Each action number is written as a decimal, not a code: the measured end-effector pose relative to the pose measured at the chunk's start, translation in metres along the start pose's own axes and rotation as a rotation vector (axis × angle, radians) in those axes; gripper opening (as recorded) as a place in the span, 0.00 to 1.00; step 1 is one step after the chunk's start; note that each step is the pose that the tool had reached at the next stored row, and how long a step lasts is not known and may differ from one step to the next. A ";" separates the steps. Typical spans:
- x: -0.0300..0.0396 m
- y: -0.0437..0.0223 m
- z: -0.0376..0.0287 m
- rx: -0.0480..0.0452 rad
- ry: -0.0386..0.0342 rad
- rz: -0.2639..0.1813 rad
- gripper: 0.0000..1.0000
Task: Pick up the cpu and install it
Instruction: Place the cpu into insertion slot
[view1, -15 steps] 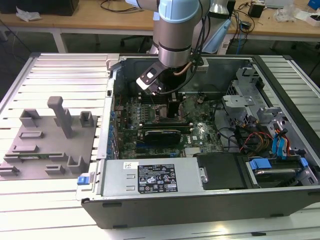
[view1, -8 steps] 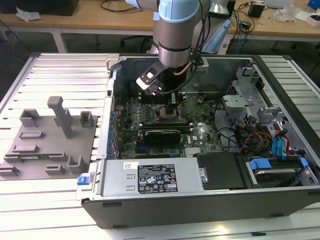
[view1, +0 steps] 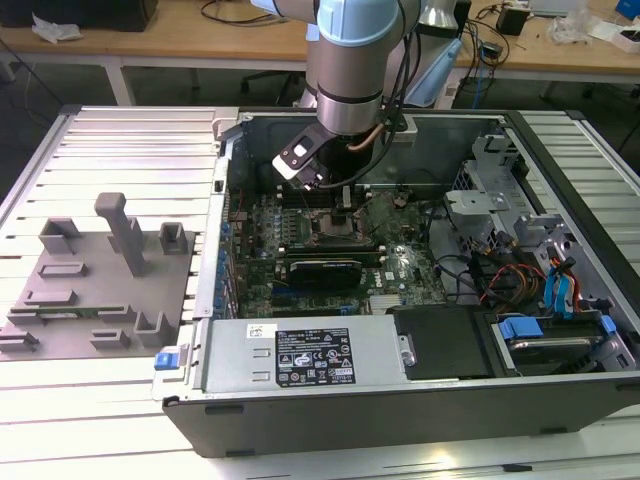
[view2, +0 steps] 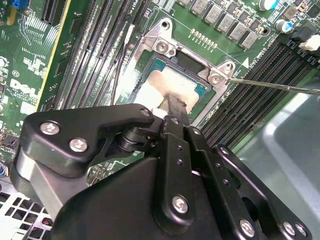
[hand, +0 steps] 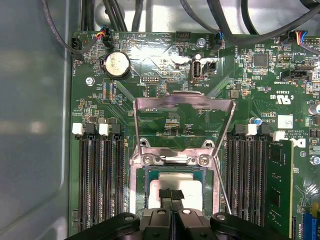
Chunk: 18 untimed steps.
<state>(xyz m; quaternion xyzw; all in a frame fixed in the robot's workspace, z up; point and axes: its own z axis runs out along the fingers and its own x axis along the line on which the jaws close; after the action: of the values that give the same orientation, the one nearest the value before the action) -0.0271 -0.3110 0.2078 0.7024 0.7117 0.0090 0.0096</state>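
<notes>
First wrist view: hovering with gripper (hand: 171, 194) pressed together directly over middle of cpu (hand: 192, 187), seated in open socket (hand: 175, 160) on motherboard (hand: 165, 60).

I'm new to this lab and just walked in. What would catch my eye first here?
The robot arm reaching down into an open computer case stands out in the exterior view's middle. In the first wrist view, its gripper, shut, sits at the top of the silvery cpu, with the hinged metal frame flipped open beside it.
</notes>
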 end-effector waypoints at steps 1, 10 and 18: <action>-0.0008 0.0000 0.0000 0.0000 0.0000 0.000 0.11; -0.0019 -0.0001 0.0021 -0.0018 0.0006 0.000 0.11; -0.0020 -0.0002 0.0038 -0.0017 0.0004 0.000 0.11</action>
<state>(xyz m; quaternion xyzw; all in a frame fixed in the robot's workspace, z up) -0.0272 -0.3129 0.2039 0.7023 0.7117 0.0098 0.0101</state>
